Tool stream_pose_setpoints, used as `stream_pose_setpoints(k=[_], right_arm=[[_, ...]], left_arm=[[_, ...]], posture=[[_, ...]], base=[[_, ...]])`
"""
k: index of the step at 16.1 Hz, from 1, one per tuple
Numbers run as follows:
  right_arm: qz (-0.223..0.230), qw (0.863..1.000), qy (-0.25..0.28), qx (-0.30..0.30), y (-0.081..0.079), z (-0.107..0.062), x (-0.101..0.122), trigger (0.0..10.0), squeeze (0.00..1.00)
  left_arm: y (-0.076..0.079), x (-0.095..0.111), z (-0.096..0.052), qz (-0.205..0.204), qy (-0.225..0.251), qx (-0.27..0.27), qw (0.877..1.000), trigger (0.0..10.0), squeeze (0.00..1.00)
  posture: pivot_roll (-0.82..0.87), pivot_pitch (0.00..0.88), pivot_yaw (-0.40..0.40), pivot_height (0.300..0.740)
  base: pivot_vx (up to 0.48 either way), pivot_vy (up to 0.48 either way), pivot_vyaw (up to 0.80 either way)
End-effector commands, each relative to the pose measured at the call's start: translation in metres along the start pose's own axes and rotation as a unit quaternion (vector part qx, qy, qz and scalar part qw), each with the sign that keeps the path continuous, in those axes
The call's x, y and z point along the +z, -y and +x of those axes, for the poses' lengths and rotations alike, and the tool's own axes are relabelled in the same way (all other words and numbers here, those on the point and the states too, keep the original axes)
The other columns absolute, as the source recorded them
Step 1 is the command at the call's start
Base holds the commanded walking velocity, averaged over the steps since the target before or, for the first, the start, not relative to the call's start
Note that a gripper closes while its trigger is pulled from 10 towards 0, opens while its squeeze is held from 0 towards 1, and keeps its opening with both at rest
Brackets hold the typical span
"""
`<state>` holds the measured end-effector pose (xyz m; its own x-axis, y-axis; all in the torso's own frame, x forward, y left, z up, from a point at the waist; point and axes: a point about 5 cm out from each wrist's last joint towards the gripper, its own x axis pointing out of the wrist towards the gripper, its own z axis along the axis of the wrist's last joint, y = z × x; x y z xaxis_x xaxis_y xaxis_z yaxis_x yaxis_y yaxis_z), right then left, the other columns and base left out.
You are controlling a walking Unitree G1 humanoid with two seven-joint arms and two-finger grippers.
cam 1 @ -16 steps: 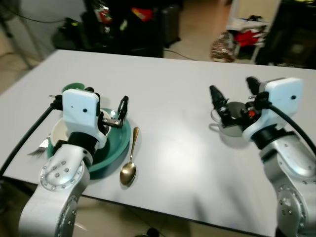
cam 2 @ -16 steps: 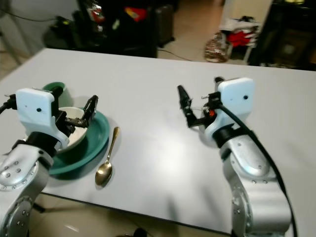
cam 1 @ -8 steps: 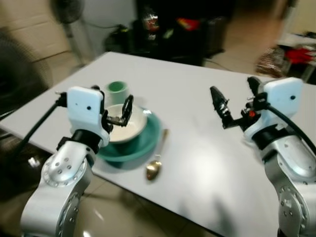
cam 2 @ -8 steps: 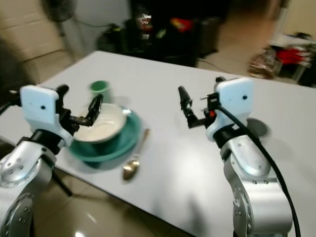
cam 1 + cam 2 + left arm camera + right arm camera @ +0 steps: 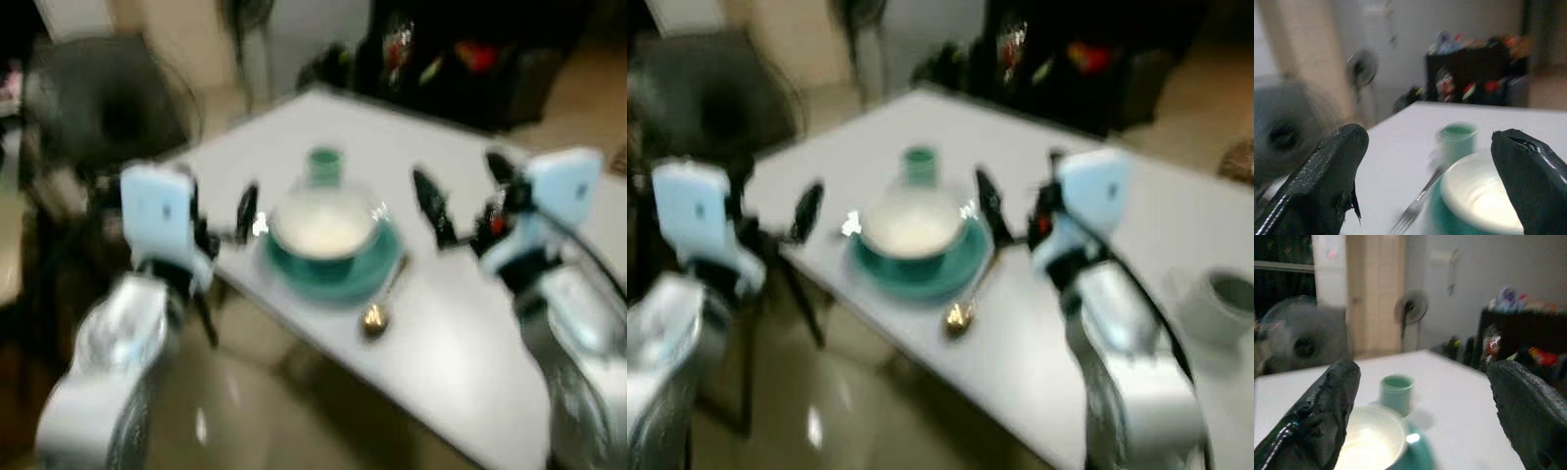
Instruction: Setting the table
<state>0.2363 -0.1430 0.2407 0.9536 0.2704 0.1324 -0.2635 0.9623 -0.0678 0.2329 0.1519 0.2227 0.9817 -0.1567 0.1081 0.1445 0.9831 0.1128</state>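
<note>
The views are blurred. A white bowl [image 5: 323, 227] sits on a teal plate [image 5: 343, 269] near the corner of the white table [image 5: 460, 333]. A green cup [image 5: 323, 164] stands just behind them. A gold spoon [image 5: 375, 313] lies to the right of the plate, and a fork [image 5: 1415, 208] lies on its other side. My left gripper [image 5: 223, 220] hangs open and empty left of the plate, off the table's edge. My right gripper [image 5: 460, 196] is open and empty above the table, right of the plate. Both wrist views look over the bowl [image 5: 1369, 440] and cup [image 5: 1396, 391].
A grey cup [image 5: 1225, 299] stands on the table at the far right. A dark round fan [image 5: 108, 108] stands on the floor beyond the table's left corner. Black shelving [image 5: 470, 59] with clutter lines the back wall. Shiny floor [image 5: 245, 411] lies below the near edge.
The whole picture has swung left, so the camera moved: plate and bowl now sit mid-view and the fan has come in. Both grippers hold the same open pose.
</note>
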Motion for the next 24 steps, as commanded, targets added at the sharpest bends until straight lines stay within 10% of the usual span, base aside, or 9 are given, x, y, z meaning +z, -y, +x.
stream_pose_setpoints(k=[1, 8, 13, 14, 15, 24], right_arm=[[-0.001, 1.000, 0.009, 0.010, -0.002, 0.000, 0.005, 10.0, 1.00], [0.013, 1.000, 0.006, 0.006, -0.003, 0.001, 0.002, 10.0, 1.00], [0.029, 1.000, -0.003, 0.001, -0.002, 0.003, -0.001, 10.0, 0.75], [0.034, 0.999, -0.005, 0.001, -0.003, 0.003, -0.001, 10.0, 0.60], [0.035, 0.999, -0.007, 0.001, -0.003, 0.003, -0.002, 10.0, 0.00], [0.040, 0.999, -0.013, 0.002, -0.003, 0.004, -0.003, 10.0, 0.00]], left_arm=[[-0.001, -0.001, 0.000, -0.002, -0.005, 0.005, 1.000, 10.0, 0.00], [-0.001, -0.002, 0.001, -0.011, -0.007, 0.005, 1.000, 10.0, 0.00], [0.001, -0.003, 0.003, -0.012, -0.007, -0.002, 1.000, 10.0, 0.00], [0.001, -0.002, 0.003, -0.012, -0.007, -0.003, 1.000, 10.0, 0.00], [0.001, -0.003, 0.003, -0.011, -0.007, -0.002, 1.000, 10.0, 0.00], [0.002, -0.004, 0.002, -0.010, -0.014, -0.004, 1.000, 10.0, 0.00]], posture=[[-0.08, 0.000, 0.029, 0.740], [-0.08, 0.000, 0.028, 0.740], [-0.08, 0.000, 0.024, 0.740], [-0.08, 0.000, 0.023, 0.740], [-0.08, 0.000, 0.023, 0.740], [-0.08, 0.000, 0.020, 0.740]], base=[[0.000, 0.000, 0.80], [0.000, 0.253, 0.23], [0.000, 0.379, 0.00], [0.000, 0.375, 0.00], [0.000, 0.375, 0.00], [0.000, 0.362, 0.00]])
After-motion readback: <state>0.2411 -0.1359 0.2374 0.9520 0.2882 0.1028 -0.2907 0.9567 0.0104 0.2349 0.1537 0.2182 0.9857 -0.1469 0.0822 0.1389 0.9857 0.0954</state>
